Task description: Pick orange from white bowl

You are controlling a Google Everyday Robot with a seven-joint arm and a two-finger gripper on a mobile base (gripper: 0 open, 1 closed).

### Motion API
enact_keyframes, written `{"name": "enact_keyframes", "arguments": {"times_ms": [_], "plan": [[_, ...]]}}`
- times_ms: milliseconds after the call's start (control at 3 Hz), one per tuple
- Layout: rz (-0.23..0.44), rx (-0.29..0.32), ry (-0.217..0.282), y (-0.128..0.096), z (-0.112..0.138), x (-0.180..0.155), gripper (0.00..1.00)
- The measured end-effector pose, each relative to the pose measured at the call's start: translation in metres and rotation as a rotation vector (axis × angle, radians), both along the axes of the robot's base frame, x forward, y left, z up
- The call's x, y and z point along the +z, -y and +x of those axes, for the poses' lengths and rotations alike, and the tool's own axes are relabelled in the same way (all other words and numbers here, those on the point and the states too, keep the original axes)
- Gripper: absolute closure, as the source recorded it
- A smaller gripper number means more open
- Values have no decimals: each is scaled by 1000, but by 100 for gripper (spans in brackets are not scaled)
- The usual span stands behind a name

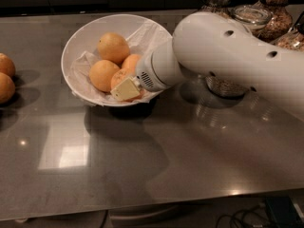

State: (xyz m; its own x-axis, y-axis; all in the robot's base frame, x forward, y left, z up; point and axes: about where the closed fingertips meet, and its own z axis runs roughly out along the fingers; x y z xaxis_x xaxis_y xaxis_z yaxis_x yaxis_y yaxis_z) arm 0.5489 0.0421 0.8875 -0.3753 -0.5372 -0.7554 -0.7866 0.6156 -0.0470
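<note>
By the table's far edge my gripper [126,88], its opening hidden, is crowding the orange [118,76] in the white bowl [78,39], risking rolling it aside.

I see the wide round white bowl [71,56] on the smooth grey table [142,165], left of centre and toward the back. Four fruits lie in it on crumpled white paper [147,34], and the round orange [118,77] is the one nearest the front rim. My white robot arm [228,56] reaches in from the right. Its gripper [126,89] is inside the bowl at that orange's front. Two more round fruits [5,64] lie at the table's left edge, well apart from the bowl. Glass jars of grain [275,8] stand back right, behind the arm.
</note>
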Motion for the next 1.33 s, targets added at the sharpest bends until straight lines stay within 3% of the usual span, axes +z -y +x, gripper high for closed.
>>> {"name": "enact_keyframes", "arguments": {"times_ms": [1000, 1333], "plan": [[-14, -8, -22, -3, -1, -13, 36], [-14, -8, -22, -1, -1, -14, 55]]}}
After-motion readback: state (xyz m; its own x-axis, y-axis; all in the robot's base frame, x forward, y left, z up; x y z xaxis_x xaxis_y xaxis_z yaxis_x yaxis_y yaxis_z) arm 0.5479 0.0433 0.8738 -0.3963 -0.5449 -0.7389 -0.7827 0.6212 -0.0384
